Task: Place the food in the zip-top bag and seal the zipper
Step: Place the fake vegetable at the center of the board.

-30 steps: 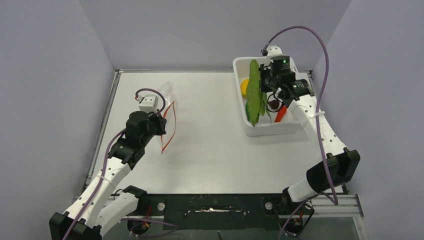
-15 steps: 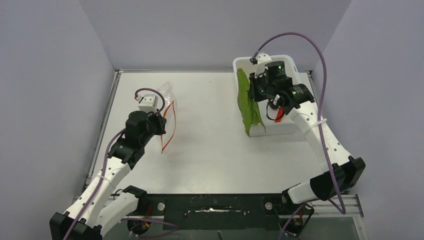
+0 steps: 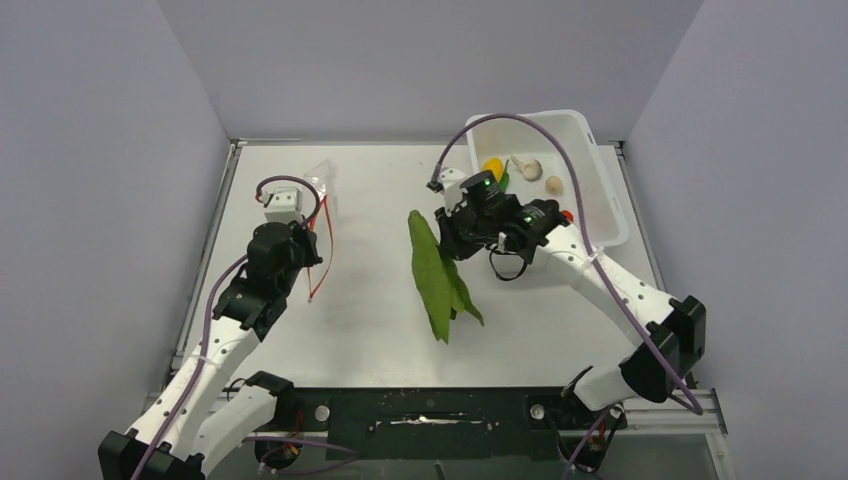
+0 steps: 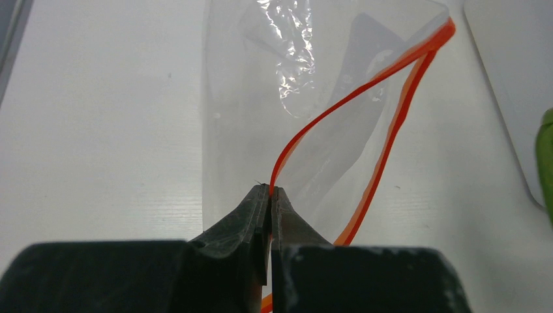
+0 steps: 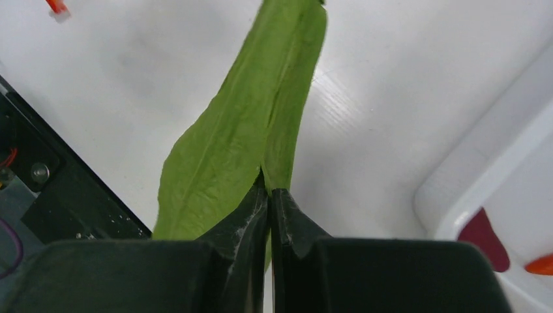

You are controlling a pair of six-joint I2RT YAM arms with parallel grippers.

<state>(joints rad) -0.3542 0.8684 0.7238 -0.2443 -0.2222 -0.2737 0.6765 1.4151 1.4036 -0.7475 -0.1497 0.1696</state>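
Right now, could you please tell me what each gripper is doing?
Left gripper: shut on the zipper.
Right gripper: shut on the leaf.

The left arm (image 3: 200,360), in the lower left of the top view, is wearing white link shells between chunky black joint housings. The right arm (image 3: 610,287), at lower right, is showing the same white-and-black build. A purple cable (image 3: 208,325) is running along the left arm and looping over a small white camera block (image 3: 283,205). Another purple cable (image 3: 510,115) is arching above the right arm. Green lights (image 3: 487,182) are glowing on the right arm's black housing. A black base rail (image 3: 430,415) with round silver screws is lying along the bottom edge. In the wrist views, the left hand (image 4: 270,190) and right hand (image 5: 269,189) are showing matte black, scuffed, tapering fingers.
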